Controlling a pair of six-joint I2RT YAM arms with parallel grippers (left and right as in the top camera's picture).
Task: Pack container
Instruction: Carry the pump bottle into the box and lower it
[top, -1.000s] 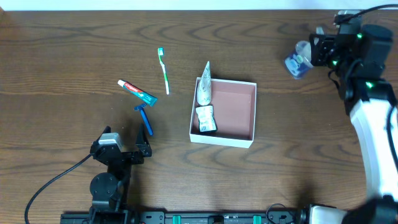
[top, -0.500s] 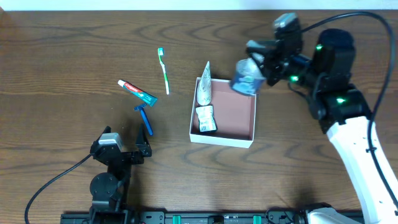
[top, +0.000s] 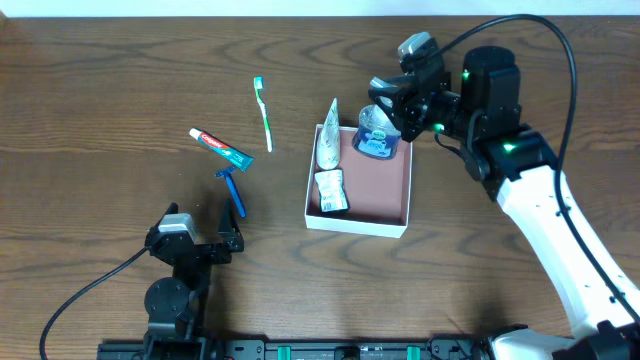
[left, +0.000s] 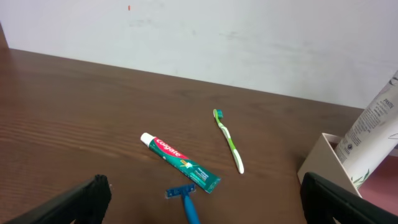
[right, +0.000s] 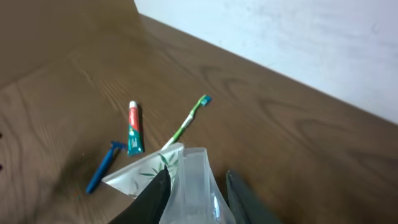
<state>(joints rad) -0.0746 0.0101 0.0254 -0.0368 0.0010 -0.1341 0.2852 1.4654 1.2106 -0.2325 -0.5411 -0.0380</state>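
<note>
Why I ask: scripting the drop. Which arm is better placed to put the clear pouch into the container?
Right. The right gripper holds the clear pouch above the container; the left gripper sits open, empty, well off to the side.

Left wrist: the razor handle runs off the bottom edge, the container off the right. Right wrist: the clear pack in the right end effector is cut off below.

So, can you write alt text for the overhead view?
The right end effector holds a clear blue-marked plastic item over the square white container. A green toothbrush, red-green toothpaste tube and blue razor lie left of it.
</note>
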